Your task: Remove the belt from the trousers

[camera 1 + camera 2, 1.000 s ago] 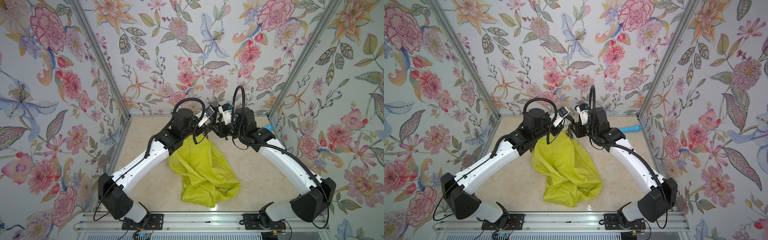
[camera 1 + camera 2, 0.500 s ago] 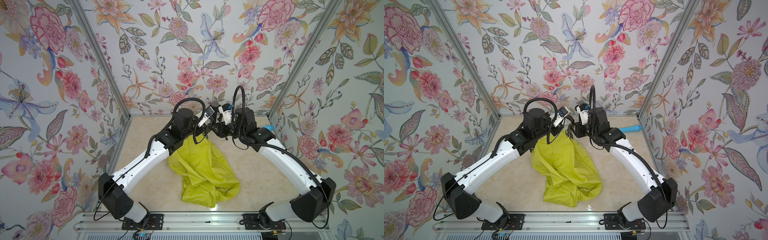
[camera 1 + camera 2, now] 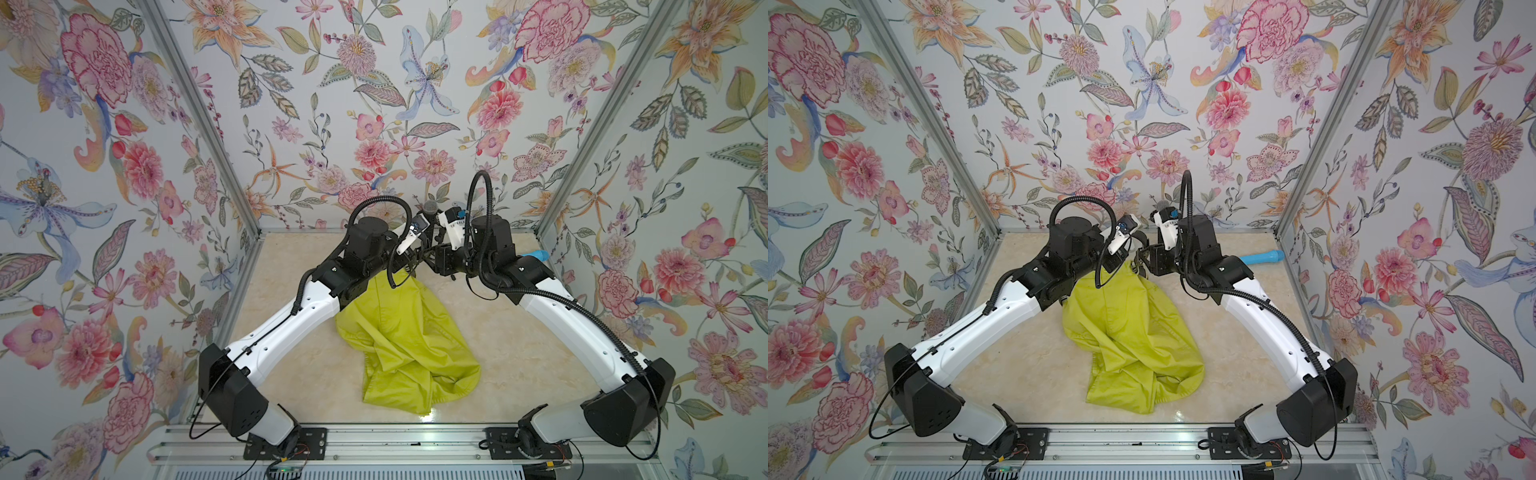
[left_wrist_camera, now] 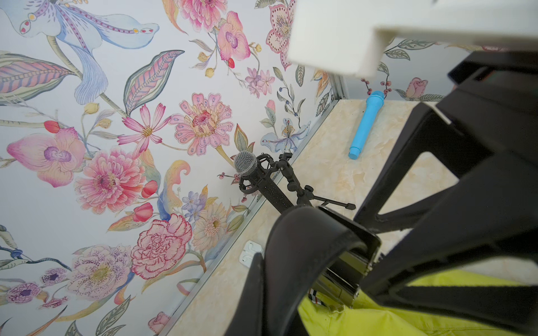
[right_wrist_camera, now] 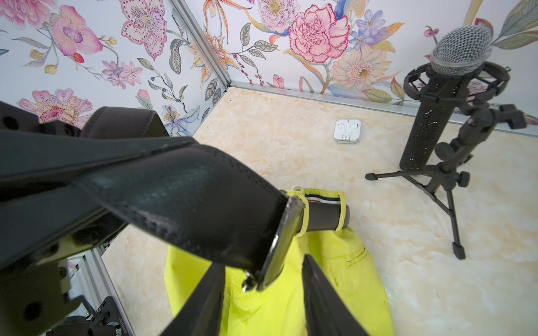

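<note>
Trousers (image 3: 407, 345) lie crumpled, with the waistband raised at their far end. There the left gripper (image 3: 413, 261) is clamped, apparently on the belt (image 5: 189, 197), which threads two loops (image 5: 302, 216). The right gripper (image 5: 262, 263) has its jaws apart astride the buckle (image 5: 281, 244). Beyond the trousers stand a microphone (image 5: 436, 116) and an earbud case (image 5: 347, 131).
</note>
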`<state>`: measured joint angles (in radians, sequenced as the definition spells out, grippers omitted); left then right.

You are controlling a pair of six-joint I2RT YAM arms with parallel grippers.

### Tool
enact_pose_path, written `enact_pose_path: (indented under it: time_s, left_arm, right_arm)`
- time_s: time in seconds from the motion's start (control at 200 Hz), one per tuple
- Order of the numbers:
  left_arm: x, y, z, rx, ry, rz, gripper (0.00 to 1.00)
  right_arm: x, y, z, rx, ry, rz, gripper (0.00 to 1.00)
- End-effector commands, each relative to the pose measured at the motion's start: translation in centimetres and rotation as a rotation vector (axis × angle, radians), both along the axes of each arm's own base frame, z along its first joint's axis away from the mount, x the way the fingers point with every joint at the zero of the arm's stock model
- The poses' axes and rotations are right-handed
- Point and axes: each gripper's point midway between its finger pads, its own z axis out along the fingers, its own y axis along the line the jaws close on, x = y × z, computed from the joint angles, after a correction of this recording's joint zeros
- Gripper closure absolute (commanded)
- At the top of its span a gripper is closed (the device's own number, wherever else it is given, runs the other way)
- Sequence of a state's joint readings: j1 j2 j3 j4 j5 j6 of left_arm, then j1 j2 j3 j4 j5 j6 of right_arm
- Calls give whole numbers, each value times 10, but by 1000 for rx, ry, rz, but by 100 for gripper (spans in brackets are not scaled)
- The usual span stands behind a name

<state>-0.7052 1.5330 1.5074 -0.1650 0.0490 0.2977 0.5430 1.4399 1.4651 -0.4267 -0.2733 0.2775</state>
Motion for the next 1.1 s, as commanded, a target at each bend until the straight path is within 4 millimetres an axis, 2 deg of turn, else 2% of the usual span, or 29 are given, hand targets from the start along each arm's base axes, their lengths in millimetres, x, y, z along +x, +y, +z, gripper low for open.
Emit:
enact_pose_path:
  time_s: [0.0,0.155,0.45,0.63,0.861,0.986,1.096]
  left_arm:
    - [0,-5,15,-42,-9,-15,100]
    - [0,-6,13,-37,-2,-19,100]
    - [-2,-8,11,-39,9,-30,100]
    - [-4,-9,14,-48,10,-40,100]
    - [-4,-9,12,-45,15,-41,100]
    - [-3,-10,9,-42,20,-41,100]
    - [-1,-10,7,-38,23,-34,100]
  right_arm:
    - [-6,-5,22,30,-33,-3,58]
    - [-5,-6,19,27,-27,-3,74]
    - [-4,-3,11,22,-9,8,89]
    - [-1,2,0,18,24,23,88]
    - [3,7,-2,21,33,30,74]
    - [2,9,-2,24,30,35,62]
    - [-1,9,3,31,13,42,62]
